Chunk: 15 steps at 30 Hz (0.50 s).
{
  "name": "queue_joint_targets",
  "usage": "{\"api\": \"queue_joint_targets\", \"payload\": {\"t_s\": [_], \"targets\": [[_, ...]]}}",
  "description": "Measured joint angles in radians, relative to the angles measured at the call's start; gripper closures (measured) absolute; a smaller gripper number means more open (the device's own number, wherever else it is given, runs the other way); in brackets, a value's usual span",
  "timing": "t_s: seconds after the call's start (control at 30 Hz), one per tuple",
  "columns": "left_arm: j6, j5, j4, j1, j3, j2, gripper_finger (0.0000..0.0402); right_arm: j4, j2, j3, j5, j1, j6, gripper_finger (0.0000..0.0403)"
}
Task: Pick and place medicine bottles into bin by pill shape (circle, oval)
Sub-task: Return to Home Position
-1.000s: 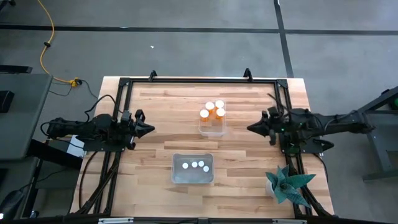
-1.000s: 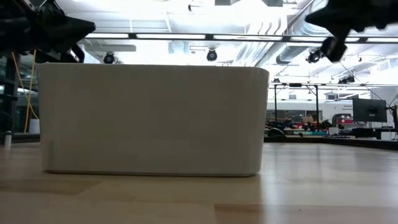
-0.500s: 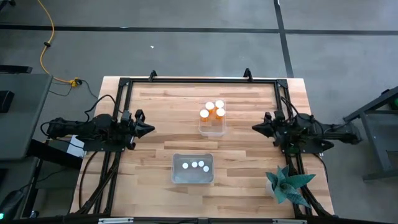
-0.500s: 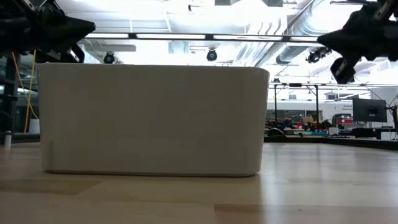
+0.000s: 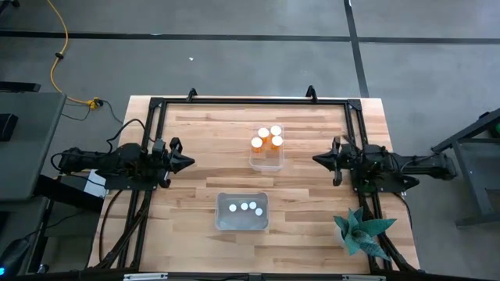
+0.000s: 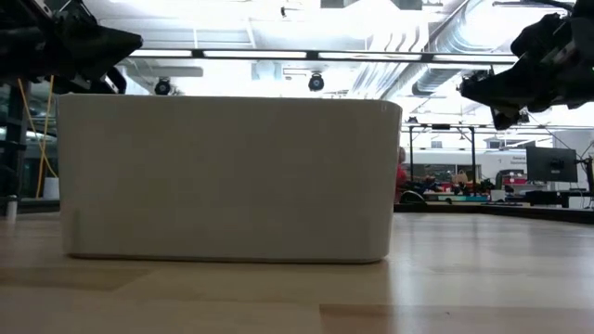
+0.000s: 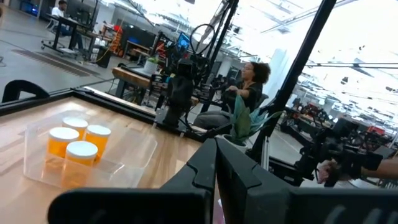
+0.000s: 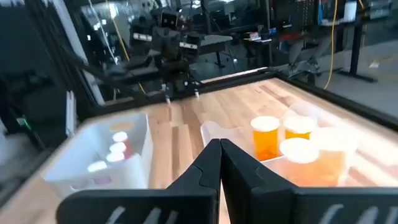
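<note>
High view: right claw [image 5: 316, 160], pinched narrow and empty, is folding down toward rest at mid-right; left claw [image 5: 187, 162], likewise narrow, is waiting mid-left. Four bottles [image 5: 266, 139] are sitting in the clear bin [image 5: 266, 163] at centre, four more in the white bin [image 5: 242, 222] below, so the sorting is looking finished.

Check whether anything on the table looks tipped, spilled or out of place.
Nothing stands out. Four orange see-through medicine bottles with white caps stand upright in the clear plastic bin, four more sit in the white bin. The left gripper and right gripper are shut at the table sides, apart from both bins.
</note>
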Motion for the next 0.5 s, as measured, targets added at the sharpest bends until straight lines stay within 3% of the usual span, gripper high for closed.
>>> {"api": "queue_joint_targets", "payload": {"t_s": [0.5], "targets": [[0.000, -0.001, 0.000, 0.000, 0.000, 0.000, 0.0401, -0.002, 0.007, 0.000, -0.006, 0.000, -0.059, 0.0403]]}}
